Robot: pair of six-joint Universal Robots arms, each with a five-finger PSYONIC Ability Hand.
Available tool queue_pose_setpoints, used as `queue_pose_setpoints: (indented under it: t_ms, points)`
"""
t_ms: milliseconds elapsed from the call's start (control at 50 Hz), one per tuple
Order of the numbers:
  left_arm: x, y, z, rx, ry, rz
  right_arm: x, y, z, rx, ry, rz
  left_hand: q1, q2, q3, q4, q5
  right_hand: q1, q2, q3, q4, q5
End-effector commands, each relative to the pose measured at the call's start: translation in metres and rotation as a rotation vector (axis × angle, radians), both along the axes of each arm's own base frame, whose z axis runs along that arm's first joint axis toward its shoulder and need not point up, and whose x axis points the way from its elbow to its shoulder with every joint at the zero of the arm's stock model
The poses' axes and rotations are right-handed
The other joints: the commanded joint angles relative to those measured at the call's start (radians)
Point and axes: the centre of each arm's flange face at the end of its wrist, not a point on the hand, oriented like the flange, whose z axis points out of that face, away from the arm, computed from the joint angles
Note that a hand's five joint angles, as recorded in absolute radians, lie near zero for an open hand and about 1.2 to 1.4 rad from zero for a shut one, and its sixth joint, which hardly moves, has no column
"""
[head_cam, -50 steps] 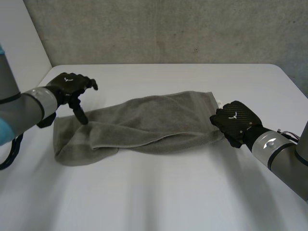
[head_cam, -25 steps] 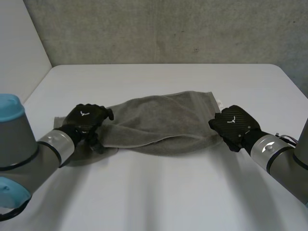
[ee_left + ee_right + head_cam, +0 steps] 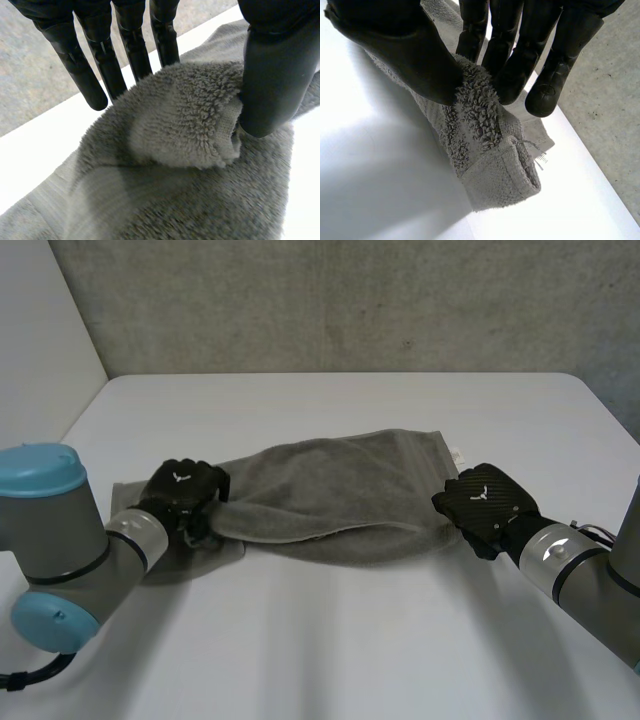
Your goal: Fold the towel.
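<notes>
A grey towel lies loosely folded lengthwise across the white table. My left hand is at the towel's left end. In the left wrist view a raised fold of the towel is bunched between the thumb and the fingers, which reach behind it. My right hand is at the towel's right end. There its thumb and fingers pinch the thick hemmed edge of the towel just off the table.
A small white label sticks out at the towel's far right corner. A grey wall runs behind the table's far edge. Bare table lies in front of the towel and behind it.
My left hand has come down from above the towel's far left corner to its near left fold, and its fingers have closed in on it. The right hand has barely shifted.
</notes>
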Motion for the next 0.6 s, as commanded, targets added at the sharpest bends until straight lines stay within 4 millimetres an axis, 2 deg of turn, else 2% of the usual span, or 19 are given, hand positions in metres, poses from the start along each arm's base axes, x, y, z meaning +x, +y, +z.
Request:
queue_pose_setpoints:
  t_ms: [20,180,240,340,380,560,600]
  points:
    - [0.002,-0.002,0.008,-0.025,0.009,0.008,0.000,0.000,0.000,0.001,0.000,0.000,0.008,0.004,0.006,0.003,0.012,0.081,0.096,0.061,0.059,0.077]
    - [0.003,-0.007,0.005,-0.064,0.013,0.020,0.000,0.000,-0.001,0.005,0.001,0.002,0.002,-0.002,0.000,-0.003,0.006,0.081,0.096,0.061,0.059,0.077]
    - [0.005,-0.008,0.008,-0.074,0.014,0.035,0.000,0.001,-0.002,0.005,0.002,0.002,0.064,0.059,0.062,0.059,0.068,0.081,0.096,0.061,0.059,0.077]
    - [0.006,-0.008,0.007,-0.073,0.012,0.048,0.000,0.001,-0.002,0.006,0.001,0.002,0.237,0.233,0.235,0.232,0.241,0.081,0.096,0.061,0.059,0.077]
    - [0.006,-0.008,0.006,-0.070,0.011,0.046,0.000,0.001,-0.005,0.015,0.004,0.002,0.500,0.495,0.498,0.495,0.504,0.081,0.096,0.061,0.059,0.077]
    - [0.010,-0.011,0.014,-0.086,0.011,0.062,-0.001,-0.003,0.000,0.000,0.002,-0.017,0.507,0.502,0.505,0.502,0.511,0.081,0.096,0.061,0.059,0.077]
    - [0.010,-0.009,0.028,-0.121,0.023,0.055,-0.003,-0.009,0.009,-0.015,-0.023,-0.058,0.507,0.502,0.505,0.502,0.511,0.081,0.096,0.061,0.059,0.077]
